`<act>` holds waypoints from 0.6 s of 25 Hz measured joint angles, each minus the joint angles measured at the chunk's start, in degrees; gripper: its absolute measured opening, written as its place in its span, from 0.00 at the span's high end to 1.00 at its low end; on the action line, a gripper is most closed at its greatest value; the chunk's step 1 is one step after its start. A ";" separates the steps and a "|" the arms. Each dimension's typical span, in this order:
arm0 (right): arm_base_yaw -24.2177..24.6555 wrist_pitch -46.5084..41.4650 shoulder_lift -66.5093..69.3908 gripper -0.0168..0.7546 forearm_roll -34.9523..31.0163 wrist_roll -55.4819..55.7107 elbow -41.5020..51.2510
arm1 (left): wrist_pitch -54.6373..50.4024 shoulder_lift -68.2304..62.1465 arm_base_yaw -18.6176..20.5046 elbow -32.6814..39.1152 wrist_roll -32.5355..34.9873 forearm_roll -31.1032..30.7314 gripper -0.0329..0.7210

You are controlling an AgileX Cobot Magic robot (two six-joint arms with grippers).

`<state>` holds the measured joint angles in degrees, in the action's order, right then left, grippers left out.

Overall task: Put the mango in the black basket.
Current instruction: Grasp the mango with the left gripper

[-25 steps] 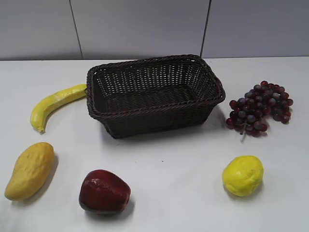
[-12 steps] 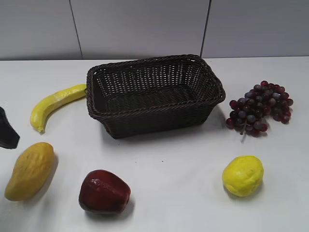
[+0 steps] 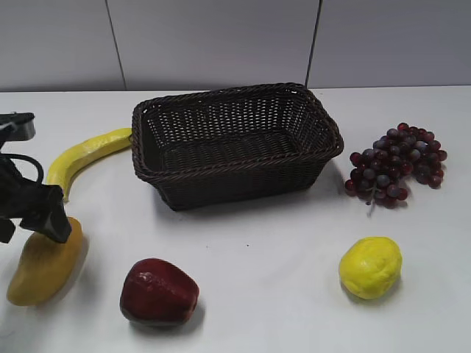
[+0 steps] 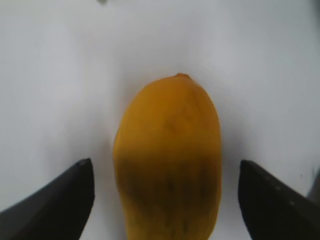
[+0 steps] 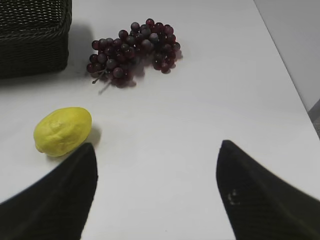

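The yellow-orange mango [image 3: 40, 268] lies on the white table at the front left; it fills the middle of the left wrist view [image 4: 170, 150]. My left gripper [image 3: 33, 220] hangs just over its far end, open, one finger on each side of the fruit [image 4: 165, 172], not touching it. The black basket [image 3: 235, 143] stands empty at the middle back; its corner shows in the right wrist view [image 5: 32, 35]. My right gripper [image 5: 155, 155] is open and empty over bare table, out of the exterior view.
A yellow banana [image 3: 85, 158] lies left of the basket. A red apple [image 3: 158, 290] sits at the front. A yellow lemon [image 3: 370, 266] [image 5: 62, 131] and dark grapes [image 3: 397, 165] [image 5: 132, 50] lie on the right.
My left arm has come in from the left edge and now sits over the mango's far end. The fruits and basket have not moved.
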<state>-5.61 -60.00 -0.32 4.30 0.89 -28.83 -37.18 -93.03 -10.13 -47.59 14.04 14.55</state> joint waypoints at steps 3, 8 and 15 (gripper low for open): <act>0.00 0.00 0.00 0.24 0.00 0.05 0.00 | 0.14 -3.39 0.00 -1.61 0.00 0.44 0.04; 0.00 0.00 0.00 0.24 0.00 0.05 0.00 | 0.32 -6.54 0.00 -2.42 0.00 0.72 0.04; 0.00 0.00 0.00 0.24 0.00 0.05 0.00 | -0.60 -8.93 -0.06 -2.47 0.00 0.91 0.12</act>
<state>-5.61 -60.00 -0.32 4.30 0.94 -28.83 -37.78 -101.96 -10.18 -50.06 14.04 15.46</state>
